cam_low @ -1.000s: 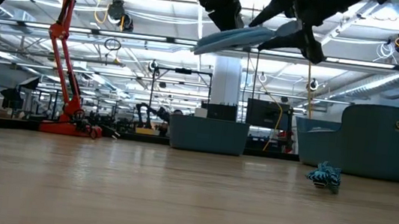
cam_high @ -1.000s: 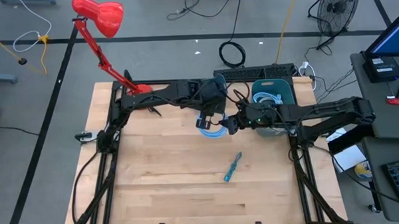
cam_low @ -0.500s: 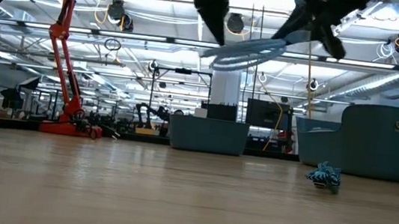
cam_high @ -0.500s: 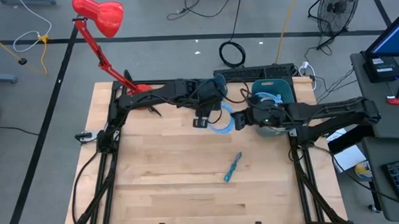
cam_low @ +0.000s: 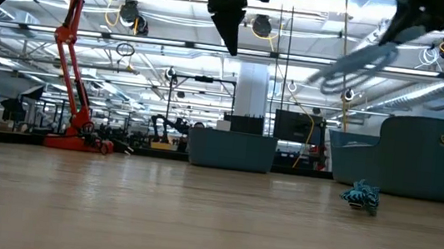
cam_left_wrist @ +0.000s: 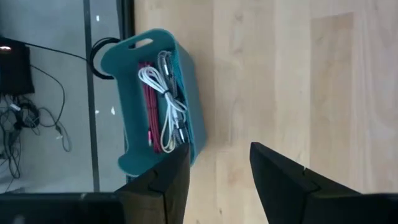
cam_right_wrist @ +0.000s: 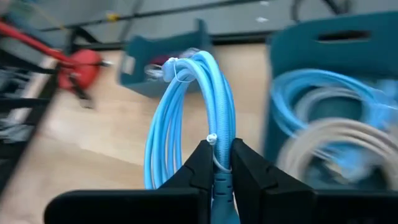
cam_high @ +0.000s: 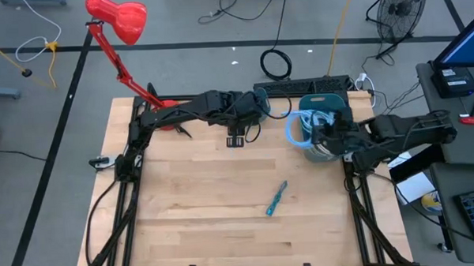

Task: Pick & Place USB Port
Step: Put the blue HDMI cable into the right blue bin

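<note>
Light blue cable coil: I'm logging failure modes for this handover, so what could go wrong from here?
The right gripper pinches the light blue cable coil at one spot only, so the hanging loops could swing or slip out. The teal bin beside it already holds cables; the loop may snag the rim or drape over it. The left gripper is open nearby and offers no backup.

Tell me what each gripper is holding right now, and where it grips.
The right gripper is shut on the coiled blue cable, pinching the bundled strands at the loop's near end. The left gripper is open and holds nothing.
</note>
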